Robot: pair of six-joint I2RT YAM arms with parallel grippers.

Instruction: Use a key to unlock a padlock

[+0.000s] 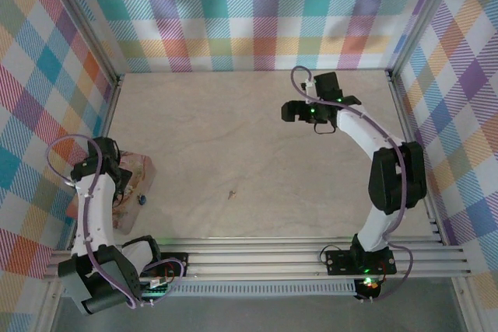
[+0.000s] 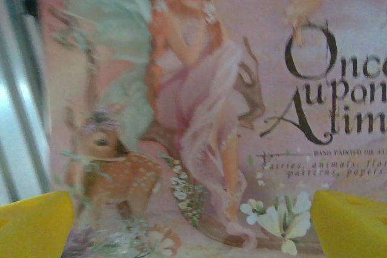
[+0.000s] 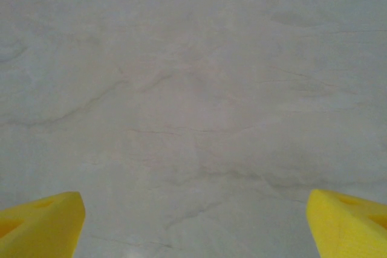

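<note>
Two hands are held wide and empty: the left hand point(image 2: 193, 231) over the pink box point(image 2: 199, 89) at the left edge of the counter point(image 1: 233, 130), the right hand point(image 3: 193, 228) toward the far edge. Nothing is judged begun; the key point(image 1: 232, 194), a reddish sliver near the front edge, needs grasping first. The teal padlock point(image 1: 142, 199) lies beside the box.

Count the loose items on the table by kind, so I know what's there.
padlock: 1
key: 1
pink illustrated box: 1
Total: 3
</note>
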